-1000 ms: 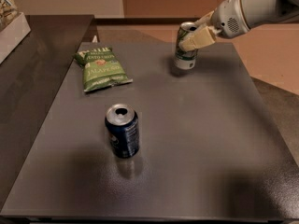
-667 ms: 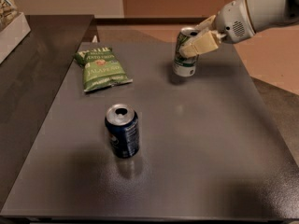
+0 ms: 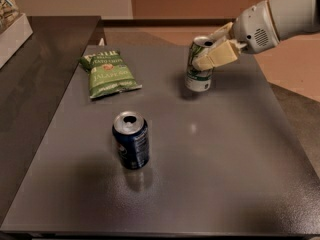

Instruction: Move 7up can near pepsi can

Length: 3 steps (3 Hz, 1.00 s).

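Observation:
The 7up can (image 3: 198, 74), silver-white and green, is at the far right of the grey table (image 3: 225, 159) and leans slightly. My gripper (image 3: 214, 54) reaches in from the right and is shut on the can's upper part, with its tan fingers (image 3: 220, 56) across the near side. The can's base is at or just above the tabletop; I cannot tell which. The pepsi can (image 3: 131, 140), dark navy blue with an open silver top, stands upright at the table's middle left, well apart from the 7up can and nearer to the camera.
A green chip bag (image 3: 109, 74) lies flat at the far left of the table. A dark counter (image 3: 35, 84) adjoins the table's left side, with a white box (image 3: 10, 24) at its far end. The table's right edge borders brown floor.
My gripper, holding the 7up can, has moved a little toward the camera and the can now leans slightly. The pepsi can and the chip bag have not moved.

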Available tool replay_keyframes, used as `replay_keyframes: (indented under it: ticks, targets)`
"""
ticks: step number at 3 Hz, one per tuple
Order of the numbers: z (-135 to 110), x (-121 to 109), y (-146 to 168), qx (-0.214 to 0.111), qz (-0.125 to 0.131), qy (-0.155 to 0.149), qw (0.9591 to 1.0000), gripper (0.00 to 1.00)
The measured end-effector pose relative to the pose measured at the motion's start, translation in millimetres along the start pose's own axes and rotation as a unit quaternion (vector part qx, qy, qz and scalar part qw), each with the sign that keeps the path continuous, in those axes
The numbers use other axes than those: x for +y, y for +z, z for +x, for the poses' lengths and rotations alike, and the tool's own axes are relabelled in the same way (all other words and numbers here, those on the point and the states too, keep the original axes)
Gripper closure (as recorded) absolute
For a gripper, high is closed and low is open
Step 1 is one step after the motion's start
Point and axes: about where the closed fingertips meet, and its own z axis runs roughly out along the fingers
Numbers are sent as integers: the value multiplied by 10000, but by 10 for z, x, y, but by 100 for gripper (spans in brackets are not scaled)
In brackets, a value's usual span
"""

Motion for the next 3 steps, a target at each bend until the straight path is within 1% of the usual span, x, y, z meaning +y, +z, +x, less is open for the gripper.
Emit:
replay_keyframes:
  ticks: [1, 2, 3]
  targets:
    - [-3, 142, 60, -61, -195, -174, 9996, 100]
    - [8, 446, 156, -241, -656, -448, 9965, 100]
    - [-29, 714, 174, -333, -1054, -711, 9913, 100]
